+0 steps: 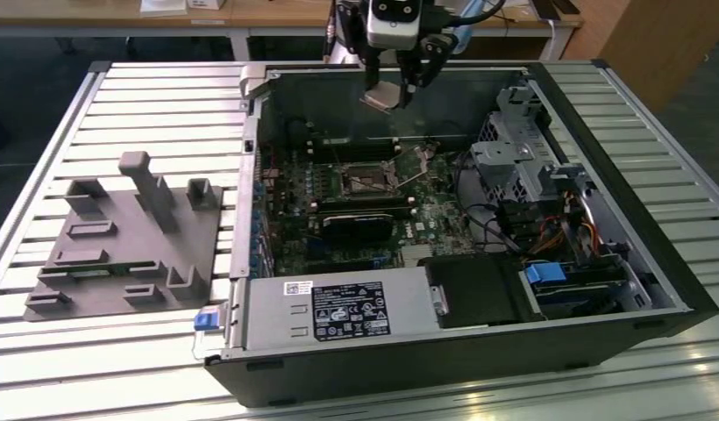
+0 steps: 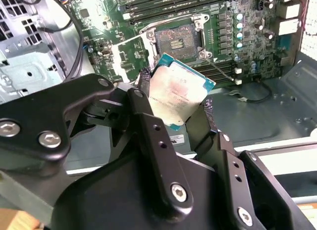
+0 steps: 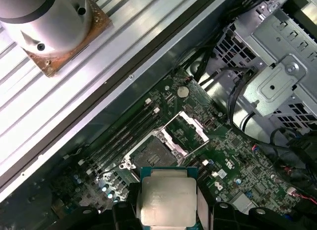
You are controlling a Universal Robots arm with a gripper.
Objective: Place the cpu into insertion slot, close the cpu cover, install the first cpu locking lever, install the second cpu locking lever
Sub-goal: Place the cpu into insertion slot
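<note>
While I hang over the open computer case (image 1: 453, 364) in the exterior view, my gripper (image 1: 397, 86) pinches the cpu (image 1: 383, 96) well above the insertion slot (image 1: 369, 182). In the second wrist view, my fingers (image 2: 144, 82) clamp the cpu by two opposite edges, tilted, with the bare insertion slot beyond it. In the first wrist view, the cpu cover (image 3: 189, 127) stands swung open beside the insertion slot.

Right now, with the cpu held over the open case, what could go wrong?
The cpu sits tilted in the tool, held by its edges, so it might slip or meet the insertion slot crooked. The raised cpu cover stands beside the slot and could catch the chip.
</note>
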